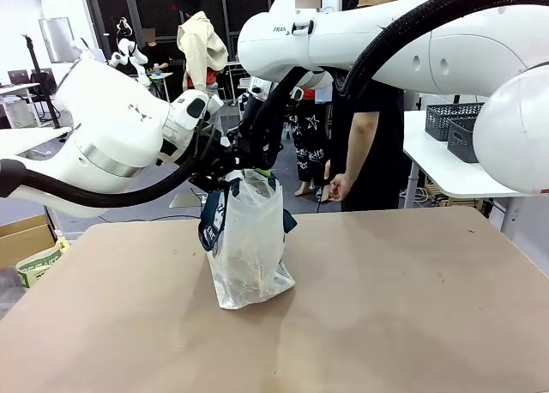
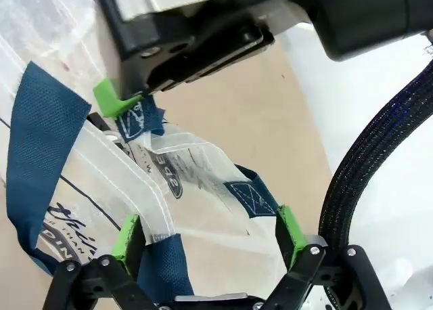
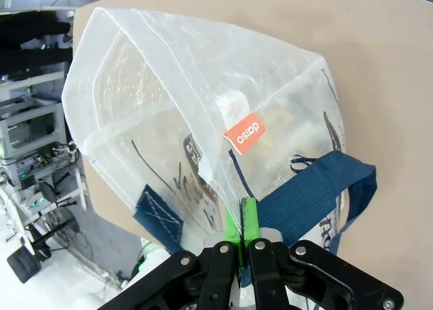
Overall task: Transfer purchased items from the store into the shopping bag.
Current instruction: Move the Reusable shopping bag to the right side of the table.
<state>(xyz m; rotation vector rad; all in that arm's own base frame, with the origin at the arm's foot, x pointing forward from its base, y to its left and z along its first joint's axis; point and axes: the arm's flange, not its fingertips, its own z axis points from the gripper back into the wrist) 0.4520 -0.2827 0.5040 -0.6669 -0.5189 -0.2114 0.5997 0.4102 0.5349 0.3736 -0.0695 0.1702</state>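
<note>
I have both arms reaching in to meet over the table's middle, the left arm point(image 1: 111, 127) coming from nine o'clock and the right arm point(image 1: 386, 41) from two o'clock, wrists close together. My left gripper point(image 2: 206, 232) has its green pads point(image 2: 289, 230) spread wide apart. My right gripper point(image 3: 245, 222) has its pads pressed flat together, pinching the shopping bag point(image 3: 203, 120) at its blue strap.
</note>
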